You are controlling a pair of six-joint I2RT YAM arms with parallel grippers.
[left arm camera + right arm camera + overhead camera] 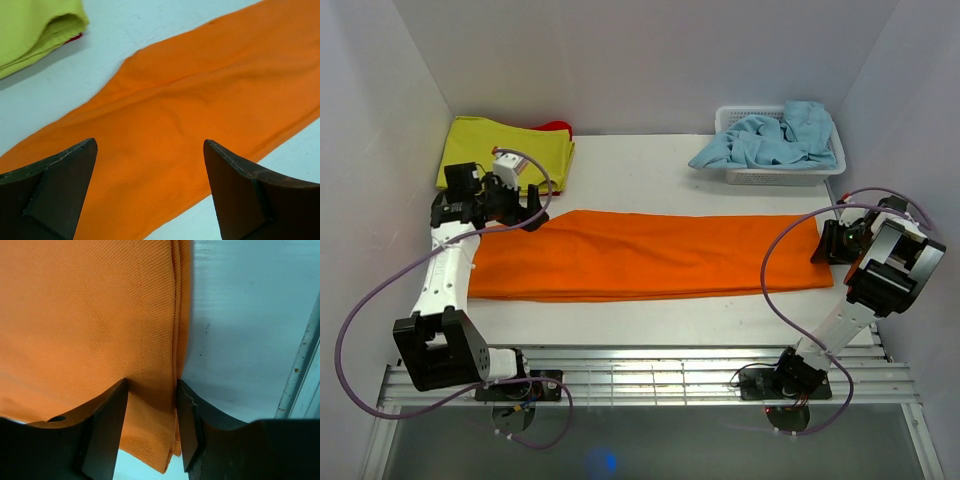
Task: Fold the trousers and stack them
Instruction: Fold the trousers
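On the table (630,165), the trousers (640,255) are lying flat as one long band from left to right. The left gripper (150,145) is hovering over their left end, jaws wide apart, holding nothing. The right gripper (151,382) is straddling the layered hem at the right end, jaws parted, cloth between them.

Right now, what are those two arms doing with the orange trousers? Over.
Left gripper open, hovering over trousers, empty. Right gripper part open, straddling trousers' right edge. Trousers folded lengthwise, flat on table. Nothing on them.
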